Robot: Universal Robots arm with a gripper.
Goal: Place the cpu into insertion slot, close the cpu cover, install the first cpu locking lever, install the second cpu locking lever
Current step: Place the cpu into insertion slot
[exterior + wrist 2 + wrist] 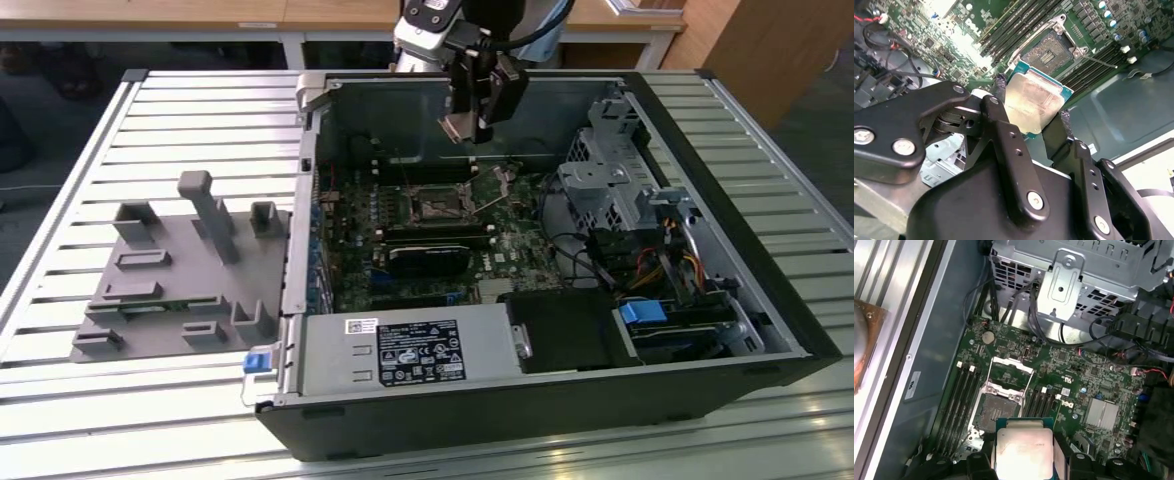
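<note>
My gripper (470, 122) hangs over the back of the open computer case (747, 300), shut on the cpu (455, 127). In both wrist views the cpu (1036, 102) (1023, 452) is a pale silver square chip pinched by its edges between the two black fingers (999, 97). The insertion slot (996, 410) (1051, 50) (434, 208) lies bare on the green motherboard below, apart from the chip. The cpu cover (1011, 364) is swung open beside the slot. A thin metal lever (1099, 61) sticks out near the socket.
Long black memory slots (961, 400) flank the socket. A metal drive cage (614, 190) with cables fills the exterior view's right of the case, and the power supply (400, 350) sits at the front. A grey fixture tray (174, 270) rests on the slatted table (80, 400).
</note>
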